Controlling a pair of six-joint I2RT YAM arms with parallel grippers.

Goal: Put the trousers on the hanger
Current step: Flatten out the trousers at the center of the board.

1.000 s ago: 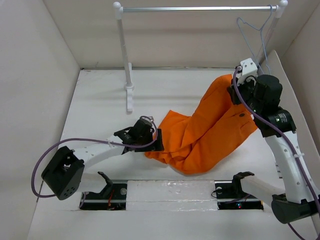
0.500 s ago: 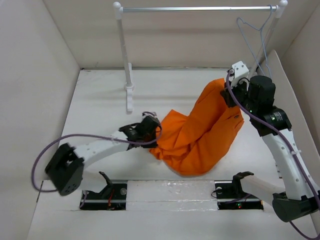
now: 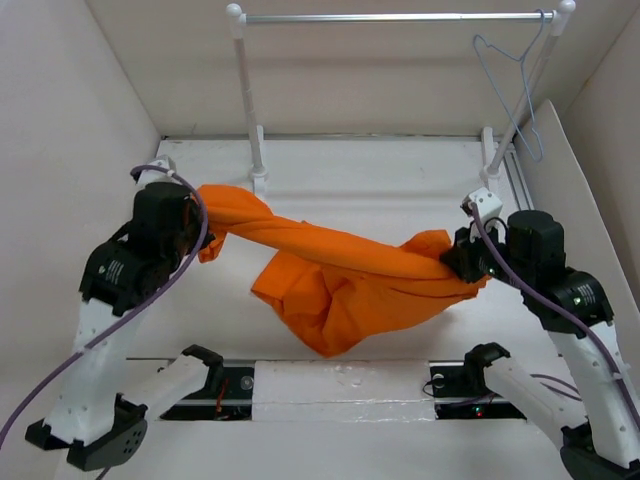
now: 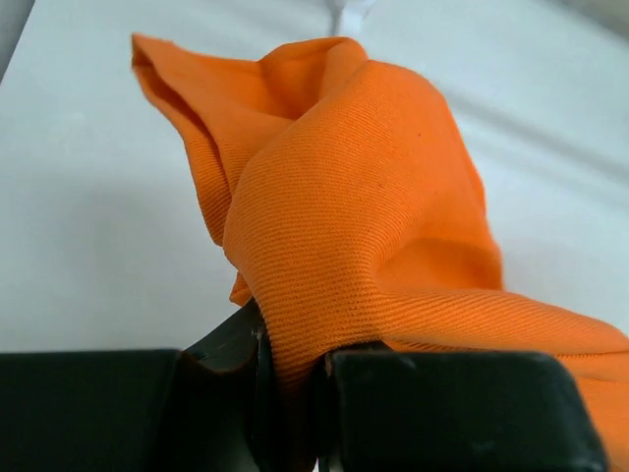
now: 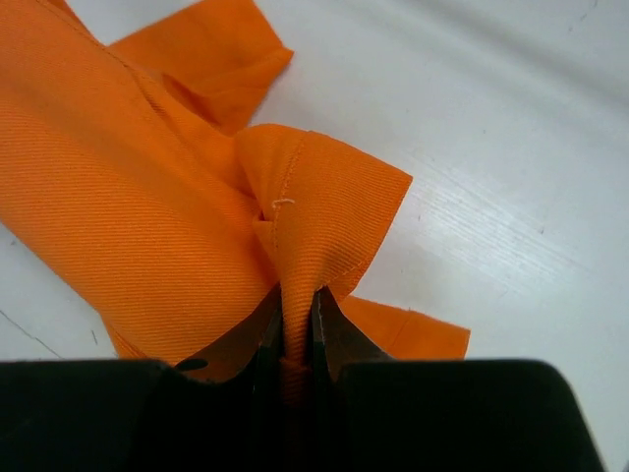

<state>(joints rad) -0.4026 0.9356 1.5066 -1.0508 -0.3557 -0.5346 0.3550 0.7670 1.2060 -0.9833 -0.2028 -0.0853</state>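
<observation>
1. Location of the garment. The trousers (image 3: 340, 270) are stretched across the middle of the table (image 3: 400, 180), between the two arms. One end is at the left gripper (image 4: 291, 379) and the other is at the right gripper (image 5: 295, 334).

2. Gripper state.
- The left gripper is clamped on a thick bunch of cloth. Its jaws stand narrow, with the fabric squeezed between them and bulging out above.
- The right gripper is clamped on a folded edge of the trousers. Its jaws are nearly together, with only the pinched fold between them.

3. Appearance of the garment.
- The colour is a uniform bright orange.
- Both wrist views show a fine twill weave with diagonal ribs.
- In the top view the upper portion forms a twisted, rope-like band that runs from the left gripper to the right gripper.
- A broad loose fold hangs from the middle of this band toward the near edge of the table. The frames do not show whether it touches the surface.
- The right wrist view shows a stitched seam along the pinched edge, with a small pale thread on it.

4. Hanger. The hanger (image 3: 512, 85) hangs by its hook from the right end of the rail (image 3: 400, 17), at the far right corner. It is well apart from the trousers.
</observation>
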